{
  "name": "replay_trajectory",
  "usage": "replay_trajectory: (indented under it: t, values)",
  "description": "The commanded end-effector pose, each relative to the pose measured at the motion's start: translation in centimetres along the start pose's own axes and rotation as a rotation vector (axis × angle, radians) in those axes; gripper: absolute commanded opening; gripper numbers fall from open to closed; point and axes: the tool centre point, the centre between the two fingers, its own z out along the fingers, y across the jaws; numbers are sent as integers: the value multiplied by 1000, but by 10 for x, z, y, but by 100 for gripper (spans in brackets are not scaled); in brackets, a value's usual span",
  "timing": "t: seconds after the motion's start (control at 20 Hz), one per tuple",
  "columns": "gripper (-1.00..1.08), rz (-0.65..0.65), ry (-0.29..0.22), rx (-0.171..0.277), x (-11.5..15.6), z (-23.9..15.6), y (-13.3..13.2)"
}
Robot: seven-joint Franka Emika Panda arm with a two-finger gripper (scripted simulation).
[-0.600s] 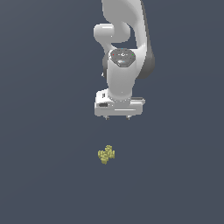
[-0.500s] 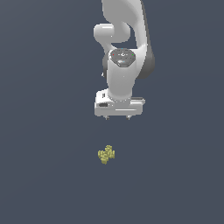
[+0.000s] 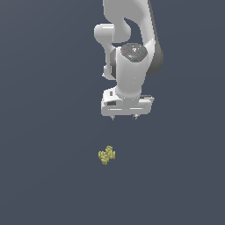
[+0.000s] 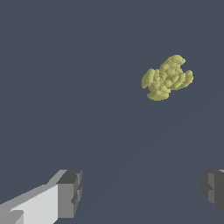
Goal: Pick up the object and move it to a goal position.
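Observation:
The object point(image 3: 107, 155) is a tiny olive-yellow lumpy cluster of small knobs, roughly cross-shaped, lying on the dark grey floor. It also shows in the wrist view point(image 4: 167, 78). My white gripper point(image 3: 124, 117) hangs above the floor, farther back and slightly toward the exterior view's right of the object, apart from it. Its jaws stand wide apart and hold nothing. In the wrist view the two grey fingertips point(image 4: 70, 194) frame bare floor, and the object lies outside the gap between them.
A plain dark grey floor point(image 3: 44, 176) fills both views. The white arm point(image 3: 132, 48) rises behind the gripper toward the top of the exterior view.

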Motion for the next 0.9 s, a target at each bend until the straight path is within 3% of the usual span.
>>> replay_trajectory:
  t: [0.0, 0.45, 0.85]
  values:
    - [100, -4, 2, 0, 0, -1, -2]
    - [100, 66, -1, 4, 9, 4, 5]
    - [100, 238, -4, 11, 31, 18, 19]
